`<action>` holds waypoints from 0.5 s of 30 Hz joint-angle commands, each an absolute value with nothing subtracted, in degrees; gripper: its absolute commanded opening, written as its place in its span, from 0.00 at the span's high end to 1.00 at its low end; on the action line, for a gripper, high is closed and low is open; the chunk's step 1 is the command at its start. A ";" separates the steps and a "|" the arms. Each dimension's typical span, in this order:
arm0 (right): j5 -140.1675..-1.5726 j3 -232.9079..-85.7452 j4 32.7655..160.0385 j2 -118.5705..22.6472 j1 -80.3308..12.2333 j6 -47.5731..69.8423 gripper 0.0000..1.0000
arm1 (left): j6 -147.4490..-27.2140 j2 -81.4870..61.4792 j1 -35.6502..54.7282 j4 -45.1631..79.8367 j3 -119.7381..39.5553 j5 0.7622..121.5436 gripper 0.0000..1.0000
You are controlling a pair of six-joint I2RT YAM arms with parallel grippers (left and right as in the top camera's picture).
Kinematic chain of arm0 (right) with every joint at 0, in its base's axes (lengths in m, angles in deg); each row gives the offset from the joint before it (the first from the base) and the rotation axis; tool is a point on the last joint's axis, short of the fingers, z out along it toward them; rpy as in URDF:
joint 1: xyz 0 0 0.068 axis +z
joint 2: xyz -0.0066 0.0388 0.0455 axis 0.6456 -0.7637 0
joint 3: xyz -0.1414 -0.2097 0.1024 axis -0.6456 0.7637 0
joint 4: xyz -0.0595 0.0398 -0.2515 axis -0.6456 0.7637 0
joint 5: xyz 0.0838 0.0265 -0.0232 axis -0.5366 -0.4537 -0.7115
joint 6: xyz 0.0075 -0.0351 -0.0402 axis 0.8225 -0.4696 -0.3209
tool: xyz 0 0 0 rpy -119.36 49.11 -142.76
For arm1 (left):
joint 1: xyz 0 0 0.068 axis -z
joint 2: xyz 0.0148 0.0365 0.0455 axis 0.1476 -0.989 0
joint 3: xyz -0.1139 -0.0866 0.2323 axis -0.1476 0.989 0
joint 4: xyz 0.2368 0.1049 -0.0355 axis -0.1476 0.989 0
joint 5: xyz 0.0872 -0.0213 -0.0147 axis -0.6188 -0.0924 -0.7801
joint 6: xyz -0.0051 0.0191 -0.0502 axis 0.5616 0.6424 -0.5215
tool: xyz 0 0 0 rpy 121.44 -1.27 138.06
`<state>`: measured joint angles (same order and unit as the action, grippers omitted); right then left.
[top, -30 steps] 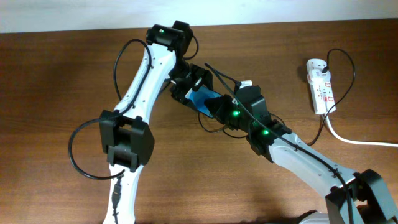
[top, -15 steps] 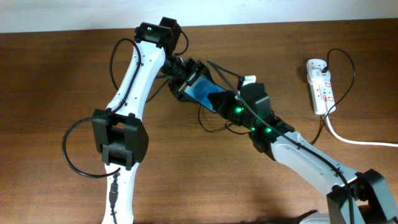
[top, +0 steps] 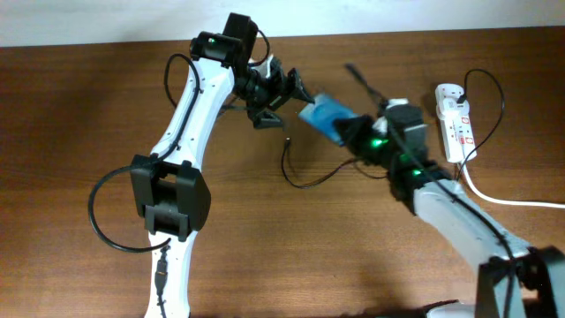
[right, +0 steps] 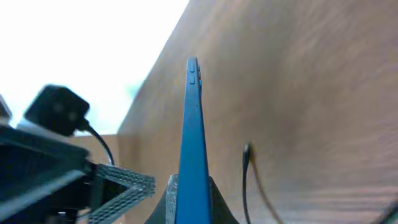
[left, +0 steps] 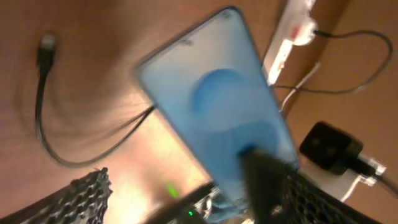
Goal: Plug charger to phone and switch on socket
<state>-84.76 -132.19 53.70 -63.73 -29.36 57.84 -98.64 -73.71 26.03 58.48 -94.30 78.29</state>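
Note:
The phone [top: 327, 117], with its blue screen, is held off the table, tilted, by my right gripper [top: 356, 132], which is shut on its right end. In the right wrist view the phone [right: 193, 124] stands edge-on between the jaws [right: 193, 196]. My left gripper [top: 284, 88] is open just left of the phone and apart from it. The left wrist view shows the phone [left: 217, 106] beyond the spread fingers [left: 180, 199]. The charger's plug tip [top: 287, 141] lies on the table, and its thin black cable [top: 305, 183] curves below the phone. The socket [top: 454, 119] lies at the far right.
A thick white cord [top: 508, 200] runs from the socket to the right edge. A black adapter [left: 328, 147] is plugged into the socket. The table's far edge meets a white wall behind the left arm.
The right gripper has carried the phone to the right and up. The left gripper, which was at the phone's left end, is now apart from it. The plug tip now shows on the table.

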 commanded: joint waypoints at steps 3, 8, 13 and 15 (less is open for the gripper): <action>-87.01 -132.63 54.84 -49.37 -38.58 56.09 0.96 | -92.33 -72.50 25.20 50.00 -94.82 89.28 0.27; -81.46 -132.63 50.97 -45.87 -38.17 72.33 0.96 | -103.19 -72.50 25.20 35.12 -94.82 103.53 0.00; -70.68 -132.63 41.38 -52.48 -29.84 87.85 0.96 | -114.34 -72.50 25.20 22.68 -94.82 108.80 0.02; -68.02 -132.63 34.99 -56.21 -26.76 91.90 0.96 | -117.24 -72.50 25.20 19.97 -94.82 108.82 0.04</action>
